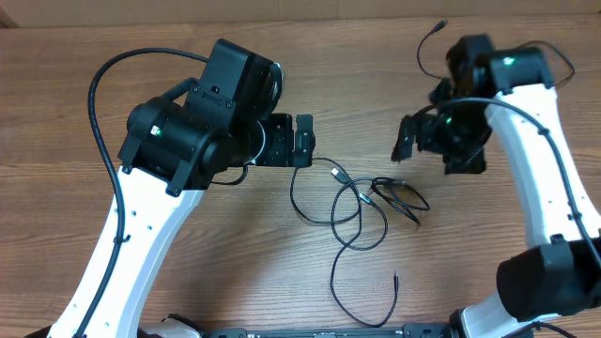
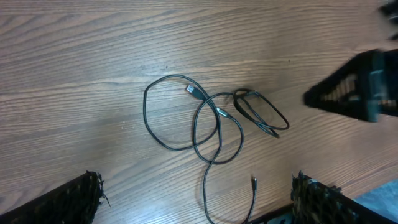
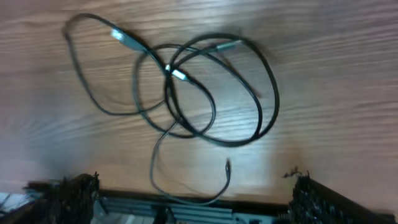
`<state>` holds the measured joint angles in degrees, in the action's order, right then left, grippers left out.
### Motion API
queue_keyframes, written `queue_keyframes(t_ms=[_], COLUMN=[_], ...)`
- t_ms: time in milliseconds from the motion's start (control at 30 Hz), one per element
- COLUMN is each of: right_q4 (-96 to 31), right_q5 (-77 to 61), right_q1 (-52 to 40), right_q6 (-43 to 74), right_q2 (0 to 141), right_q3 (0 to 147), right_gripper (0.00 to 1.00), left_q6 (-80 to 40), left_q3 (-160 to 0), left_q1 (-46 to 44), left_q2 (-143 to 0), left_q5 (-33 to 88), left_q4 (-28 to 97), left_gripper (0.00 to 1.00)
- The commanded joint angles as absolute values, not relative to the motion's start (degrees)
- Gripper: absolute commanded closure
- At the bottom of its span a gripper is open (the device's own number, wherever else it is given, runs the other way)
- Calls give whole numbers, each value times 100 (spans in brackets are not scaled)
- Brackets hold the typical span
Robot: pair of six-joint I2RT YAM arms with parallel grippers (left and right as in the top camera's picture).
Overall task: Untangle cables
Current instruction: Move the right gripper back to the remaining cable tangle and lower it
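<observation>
We hold our left arm up from the lower left edge. Its white link ends in a black wrist, and the left end effector points toward the middle. Our right arm climbs the right side and bends back inward, so the right end effector faces the left one, well apart from it. Our left fingers stand wide apart with nothing gripped, and so do our right fingers.
</observation>
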<state>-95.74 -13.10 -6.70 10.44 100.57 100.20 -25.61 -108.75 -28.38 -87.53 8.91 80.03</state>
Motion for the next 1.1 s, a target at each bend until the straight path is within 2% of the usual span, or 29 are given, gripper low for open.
queue_keyframes(t_ms=[0, 167, 433, 600, 767, 1067], right_q4=[-9238, -8656, -7752, -7721, -7832, -7822], right_q5=[-1157, -1214, -1813, -1892, -2469, -2401], right_q1=[-773, -805, -832, -832, -834, -1155], right_q6=[947, 947, 840, 690, 134, 139], right_q2=[9988, 9988, 9988, 9988, 9988, 9988], right_q3=[9146, 8278, 7376, 7275, 7275, 7275], right_gripper=[0, 0, 21, 29, 32, 34], left_q6=[-2639, -2639, -2639, -2639, -2639, -2639], left_q3=[-10879, -10879, -10879, -10879, -10879, -10879], left_q1=[-2812, -2812, -2812, -2812, -2812, -2812], left_q2=[-8656, -8656, -8656, -8656, -8656, -8656], left_q5=[838, 836, 836, 838, 836, 836], left_q4=[7994, 7994, 7994, 7994, 7994, 7994], left_gripper=[0, 0, 0, 0, 0, 1])
